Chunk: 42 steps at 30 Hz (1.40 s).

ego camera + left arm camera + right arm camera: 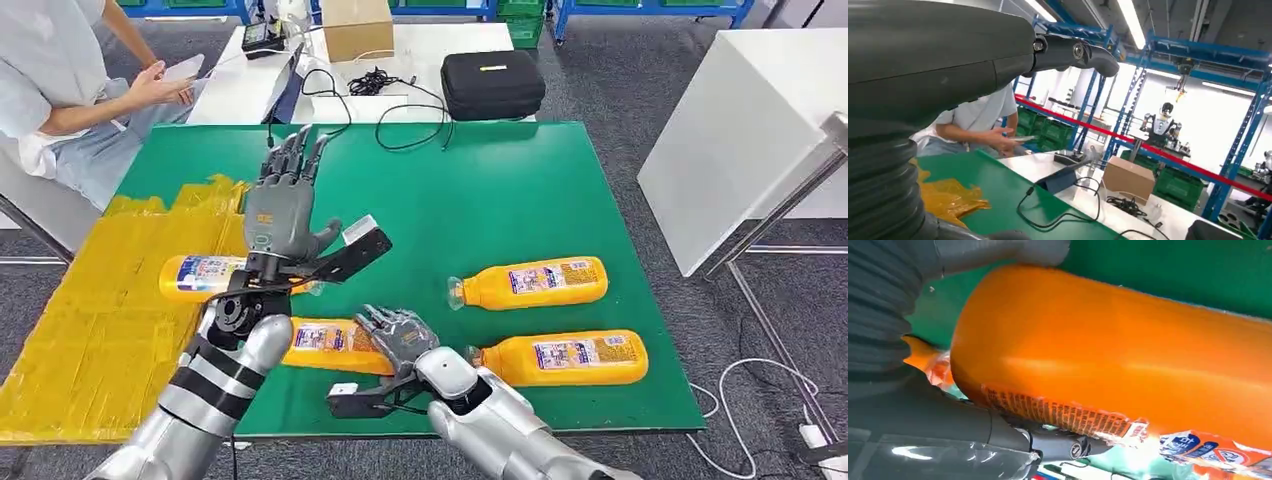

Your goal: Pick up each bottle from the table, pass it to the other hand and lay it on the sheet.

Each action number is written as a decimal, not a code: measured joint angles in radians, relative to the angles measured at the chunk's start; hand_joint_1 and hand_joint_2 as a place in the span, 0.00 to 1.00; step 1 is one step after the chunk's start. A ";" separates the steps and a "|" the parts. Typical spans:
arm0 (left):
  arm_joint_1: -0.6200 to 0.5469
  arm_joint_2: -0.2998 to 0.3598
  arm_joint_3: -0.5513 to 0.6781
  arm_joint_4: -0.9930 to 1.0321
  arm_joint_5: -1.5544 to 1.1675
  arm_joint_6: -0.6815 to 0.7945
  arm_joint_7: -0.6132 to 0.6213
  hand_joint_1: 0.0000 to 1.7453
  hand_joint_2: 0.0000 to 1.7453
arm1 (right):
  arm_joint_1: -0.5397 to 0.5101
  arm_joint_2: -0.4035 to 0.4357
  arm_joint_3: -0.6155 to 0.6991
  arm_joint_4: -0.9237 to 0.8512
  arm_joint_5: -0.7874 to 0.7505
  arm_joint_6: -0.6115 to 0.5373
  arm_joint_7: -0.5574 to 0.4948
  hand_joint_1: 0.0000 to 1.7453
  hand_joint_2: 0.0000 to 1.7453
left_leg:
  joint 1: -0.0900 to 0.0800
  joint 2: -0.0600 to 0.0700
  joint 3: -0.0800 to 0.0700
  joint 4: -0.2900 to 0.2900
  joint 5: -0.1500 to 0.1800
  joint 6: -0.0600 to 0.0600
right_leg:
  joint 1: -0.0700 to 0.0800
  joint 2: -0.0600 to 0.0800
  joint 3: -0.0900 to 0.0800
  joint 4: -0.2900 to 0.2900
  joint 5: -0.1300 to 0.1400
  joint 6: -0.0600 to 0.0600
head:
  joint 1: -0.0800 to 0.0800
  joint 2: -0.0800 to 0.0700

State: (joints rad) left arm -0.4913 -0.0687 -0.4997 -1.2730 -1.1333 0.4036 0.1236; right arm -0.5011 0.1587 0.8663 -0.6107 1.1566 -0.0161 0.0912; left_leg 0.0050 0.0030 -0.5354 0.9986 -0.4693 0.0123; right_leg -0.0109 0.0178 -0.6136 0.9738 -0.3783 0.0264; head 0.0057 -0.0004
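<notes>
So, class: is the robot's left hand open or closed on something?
Open. The left hand is raised above the green table, fingers straight and spread, holding nothing.

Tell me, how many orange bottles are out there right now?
4. One lies at the yellow sheet's edge behind the left hand. One lies under the right hand. Two lie on the green mat's right side, one farther, one nearer. None seems hidden.

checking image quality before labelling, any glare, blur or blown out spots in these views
Head view: even light, sharp, bottles readable. Left wrist view: background windows blown out white, hand dark and soft. Right wrist view: bottle very close, soft, with a broad glare band.
</notes>
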 measured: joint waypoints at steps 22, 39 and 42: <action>0.033 0.000 0.000 -0.009 0.036 -0.006 -0.015 0.00 1.00 | 0.023 -0.005 -0.076 0.014 -0.041 -0.120 0.025 1.00 1.00 | 0.000 -0.002 -0.008 0.001 0.013 -0.001 | -0.001 -0.001 -0.001 0.001 0.011 0.000 | -0.001 0.000; 0.184 -0.007 0.081 -0.215 0.437 0.113 -0.271 0.00 1.00 | 0.269 -0.008 -0.390 -0.323 -0.244 -0.442 -0.101 1.00 1.00 | 0.000 -0.006 -0.025 0.001 0.013 -0.001 | -0.001 -0.003 -0.016 0.001 0.011 0.001 | 0.000 0.000; 0.211 -0.007 0.105 -0.241 0.549 0.108 -0.324 0.00 1.00 | 0.305 -0.008 -0.462 -0.421 -0.301 -0.470 -0.154 1.00 1.00 | 0.000 -0.006 -0.027 0.001 0.013 -0.001 | -0.001 -0.003 -0.017 0.001 0.011 0.001 | 0.000 0.000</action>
State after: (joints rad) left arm -0.2801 -0.0759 -0.3945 -1.5137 -0.5843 0.5112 -0.2002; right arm -0.1958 0.1511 0.4045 -1.0313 0.8557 -0.4856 -0.0626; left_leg 0.0054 -0.0029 -0.5624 0.9998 -0.4564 0.0114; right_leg -0.0116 0.0147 -0.6311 0.9752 -0.3670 0.0271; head 0.0053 -0.0004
